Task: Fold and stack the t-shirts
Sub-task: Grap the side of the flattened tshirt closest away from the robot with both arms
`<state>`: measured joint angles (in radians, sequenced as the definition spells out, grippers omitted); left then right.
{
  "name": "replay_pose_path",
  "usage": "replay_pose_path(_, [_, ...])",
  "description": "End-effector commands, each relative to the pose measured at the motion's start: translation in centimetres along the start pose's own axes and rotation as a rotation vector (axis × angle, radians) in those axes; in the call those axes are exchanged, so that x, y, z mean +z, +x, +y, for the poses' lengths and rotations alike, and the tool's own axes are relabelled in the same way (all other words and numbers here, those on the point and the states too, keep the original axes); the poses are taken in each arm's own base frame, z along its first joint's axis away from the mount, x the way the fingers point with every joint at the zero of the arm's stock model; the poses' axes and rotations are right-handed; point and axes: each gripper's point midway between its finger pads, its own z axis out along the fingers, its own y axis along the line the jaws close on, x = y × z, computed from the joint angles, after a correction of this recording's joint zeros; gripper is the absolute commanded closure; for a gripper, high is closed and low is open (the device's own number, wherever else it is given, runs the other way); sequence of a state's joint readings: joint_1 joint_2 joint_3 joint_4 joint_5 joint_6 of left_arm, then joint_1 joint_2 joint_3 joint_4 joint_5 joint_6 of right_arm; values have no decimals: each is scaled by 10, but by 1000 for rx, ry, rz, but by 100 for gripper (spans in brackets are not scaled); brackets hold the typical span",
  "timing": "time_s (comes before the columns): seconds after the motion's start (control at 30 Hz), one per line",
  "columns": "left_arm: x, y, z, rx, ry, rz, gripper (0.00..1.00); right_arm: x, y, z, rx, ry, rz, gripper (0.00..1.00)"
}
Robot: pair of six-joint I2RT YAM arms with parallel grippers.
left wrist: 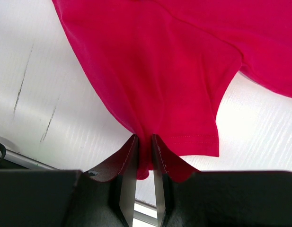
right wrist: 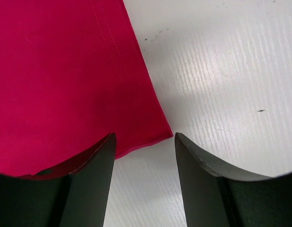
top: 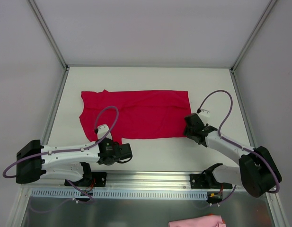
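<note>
A crimson-red t-shirt (top: 141,113) lies spread flat on the white table (top: 150,78), sleeves to the left and hem to the right. My left gripper (top: 108,142) is at its near left sleeve. In the left wrist view it (left wrist: 144,139) is shut on a pinched fold of the sleeve cloth (left wrist: 155,71), and the sleeve's hem hangs to the right. My right gripper (top: 189,128) is at the shirt's near right corner. In the right wrist view it (right wrist: 143,137) is open, with the shirt's hem corner (right wrist: 155,127) lying just ahead between the fingers and nothing held.
A pink cloth (top: 195,221) lies off the table at the bottom edge. A metal rail (top: 150,179) runs along the near edge by the arm bases. Frame posts (top: 48,35) and white walls enclose the table on three sides.
</note>
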<state>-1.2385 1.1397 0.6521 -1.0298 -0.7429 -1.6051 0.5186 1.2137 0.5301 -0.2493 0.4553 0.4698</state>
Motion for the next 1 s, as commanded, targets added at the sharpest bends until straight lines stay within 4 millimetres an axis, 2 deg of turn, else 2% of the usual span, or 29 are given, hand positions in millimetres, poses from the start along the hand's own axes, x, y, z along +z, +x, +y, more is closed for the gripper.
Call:
replay_pose_path(0.0, [-4,-10,1,2,10,-40,82,0,-9,4,14,-8,-25,43])
replay_pose_path(0.17, [-4,-11,4,-2,7,-40,82,1,-6,3,13,-3,-22,45])
replay_pose_path(0.3, [-4,-10,6,-7,9,-38,82,3,-4,0,12,9,-17,54])
replay_pose_path(0.63, [-2,-9,12,-13,-1,-37,83,6,3,-1,2,9,2,55])
replay_pose_path(0.73, [-3,-9,10,-14,3,-37,82,6,5,-2,-2,11,8,65])
replay_pose_path(0.77, [-3,-9,10,-14,4,-38,82,6,6,-2,-5,11,10,74])
replay_pose_path(0.9, [-2,-9,11,-14,1,-40,82,6,5,-3,-6,14,6,89])
replay_pose_path(0.93, [-3,-9,10,-15,3,-40,82,6,4,-2,-6,11,4,99])
replay_pose_path(0.97, [-3,-9,11,-14,1,-40,82,6,4,-2,-4,11,3,99])
